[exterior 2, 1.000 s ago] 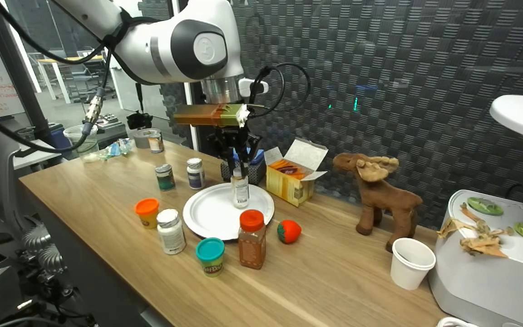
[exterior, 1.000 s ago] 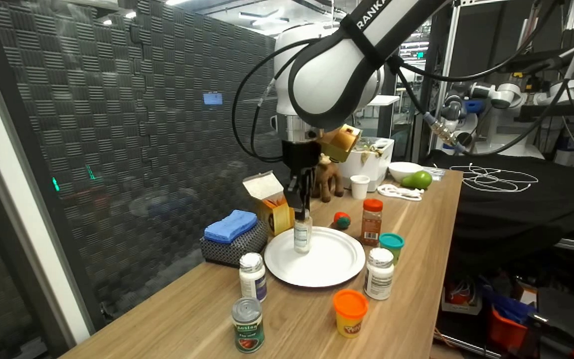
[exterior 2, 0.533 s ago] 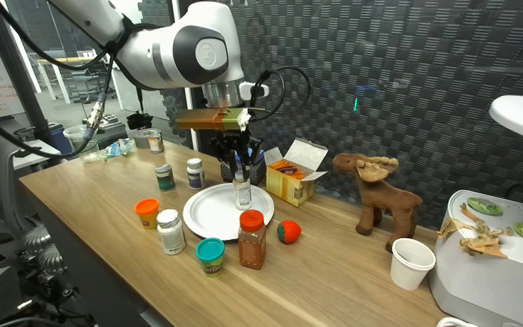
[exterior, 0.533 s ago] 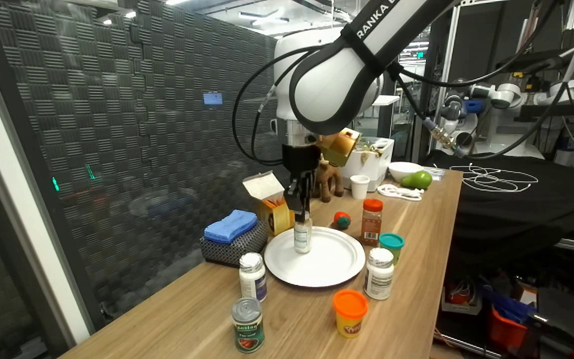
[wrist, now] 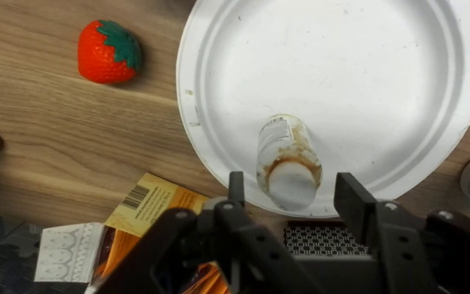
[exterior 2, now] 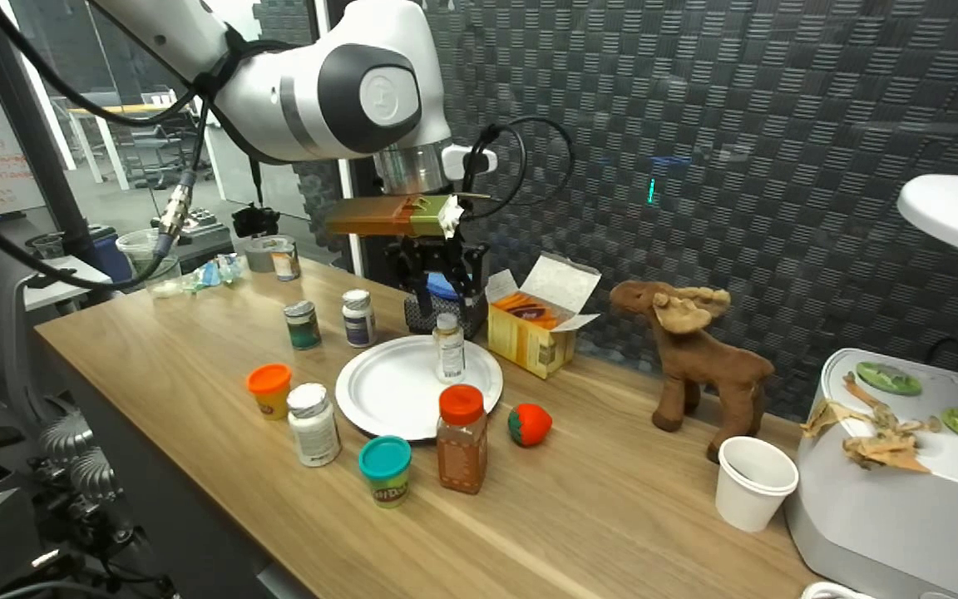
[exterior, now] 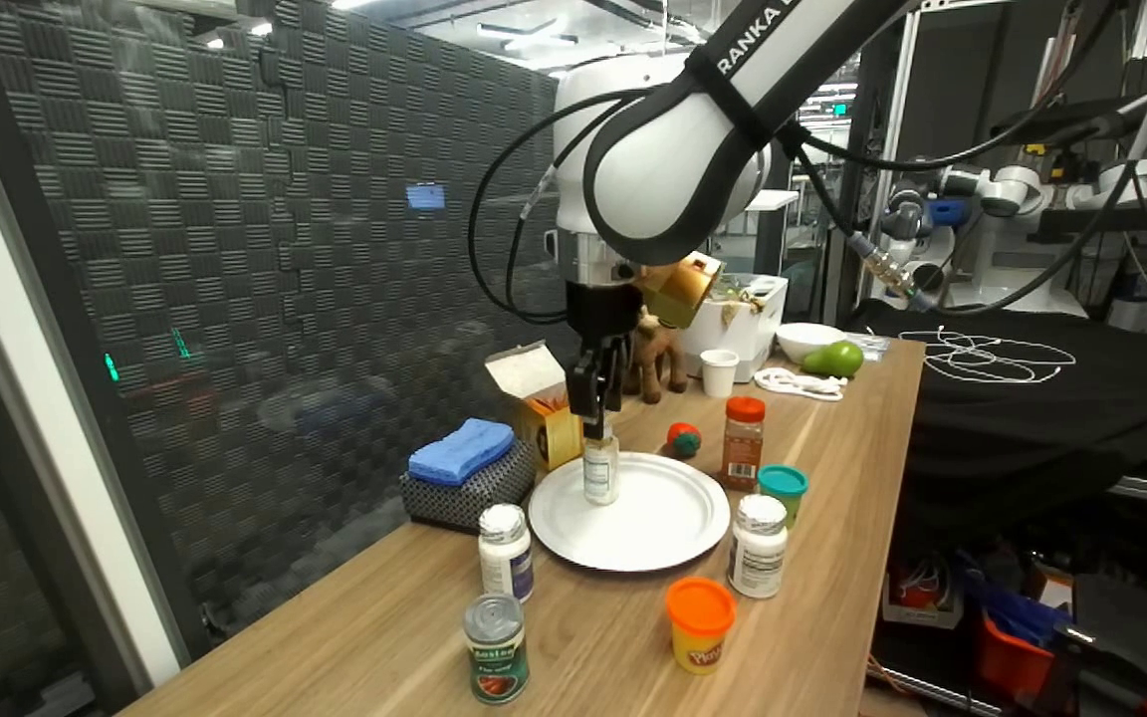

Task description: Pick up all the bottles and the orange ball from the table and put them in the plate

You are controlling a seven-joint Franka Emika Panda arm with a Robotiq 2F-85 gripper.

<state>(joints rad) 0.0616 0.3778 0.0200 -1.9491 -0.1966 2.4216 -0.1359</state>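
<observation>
Bottle [exterior 2: 451,356] on plate [exterior 2: 379,391], long axis vertical, cap [exterior 2: 446,321] up; end effector [wrist: 289,186] spread wider than cap, clear of it.

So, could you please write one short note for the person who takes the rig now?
Gripper: open, holding nothing.
Done: one bottle stands on the plate.
Left on the table: two white bottles, the red-capped jar.
Orange ball: no clear one; the toy strawberry or the orange-lidded tub may be meant.
Unsure if the teal-lidded tub and the can count.

White arm [exterior: 668,164], black fingers [wrist: 353,200] and cables [exterior 2: 121,121]
</observation>
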